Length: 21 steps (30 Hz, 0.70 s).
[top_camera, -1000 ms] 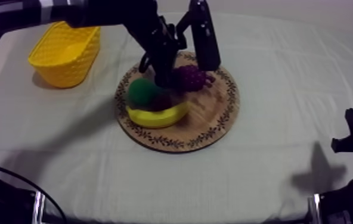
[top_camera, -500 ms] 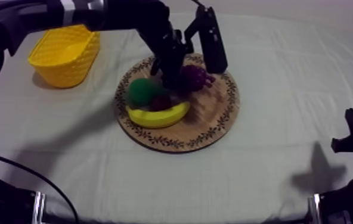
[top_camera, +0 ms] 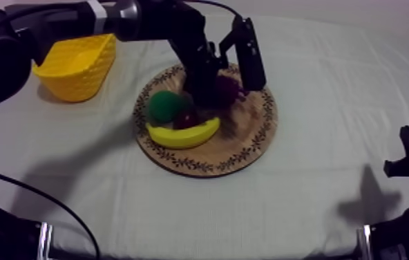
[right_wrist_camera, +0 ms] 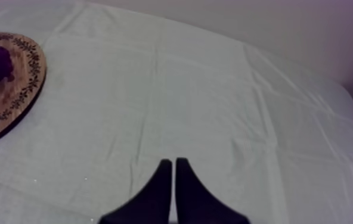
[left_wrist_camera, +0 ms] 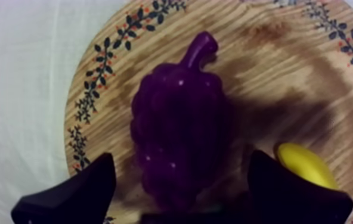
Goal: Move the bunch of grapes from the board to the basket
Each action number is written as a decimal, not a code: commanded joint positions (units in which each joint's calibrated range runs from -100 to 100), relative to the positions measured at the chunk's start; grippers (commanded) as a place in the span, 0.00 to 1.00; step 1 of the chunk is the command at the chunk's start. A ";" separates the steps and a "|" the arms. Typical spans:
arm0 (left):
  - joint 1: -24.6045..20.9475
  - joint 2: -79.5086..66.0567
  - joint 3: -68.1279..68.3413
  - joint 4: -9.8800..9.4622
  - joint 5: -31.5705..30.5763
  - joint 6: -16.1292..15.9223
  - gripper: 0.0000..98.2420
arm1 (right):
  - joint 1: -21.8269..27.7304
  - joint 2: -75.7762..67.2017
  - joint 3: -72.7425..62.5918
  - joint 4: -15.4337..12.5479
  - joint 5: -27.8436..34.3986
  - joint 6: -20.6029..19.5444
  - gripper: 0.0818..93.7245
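Over the last second the left end effector [left_wrist_camera: 180, 159] has dropped right over the bunch of grapes [left_wrist_camera: 179, 125]. Its fingers [left_wrist_camera: 71, 196] are spread wide either side, nothing gripped yet. The grapes sit on the board, well apart from the yellow basket [top_camera: 76, 66]. Ready to squeeze, I'd say. The right end effector [right_wrist_camera: 173, 164] is pinched closed on nothing above the tabletop [right_wrist_camera: 155, 89].

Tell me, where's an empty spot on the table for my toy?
Bare cloth lies right of the wooden board and along the near edge. The board is crowded: banana, and the left gripper over the grapes.
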 commanded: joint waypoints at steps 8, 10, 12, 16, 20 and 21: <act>0.00 3.86 -4.79 0.47 2.34 -0.42 0.82 | 0.02 -0.02 0.04 0.00 0.00 0.01 0.00; -0.12 4.75 -5.91 0.70 3.08 -0.53 0.81 | 0.02 -0.02 0.04 0.00 0.00 0.01 0.00; -0.32 5.66 -7.25 1.02 4.18 -0.77 0.80 | 0.02 -0.02 0.04 0.00 0.00 0.02 0.00; -0.73 7.32 -9.84 1.87 6.41 -1.42 0.79 | 0.02 -0.02 0.04 0.00 0.00 0.01 0.00; -0.71 8.07 -10.74 2.07 7.06 -1.48 0.78 | 0.02 -0.02 0.04 0.00 0.00 0.02 0.00; -0.66 8.23 -10.92 2.03 7.12 -1.42 0.78 | 0.02 -0.02 0.04 0.00 0.00 0.02 0.00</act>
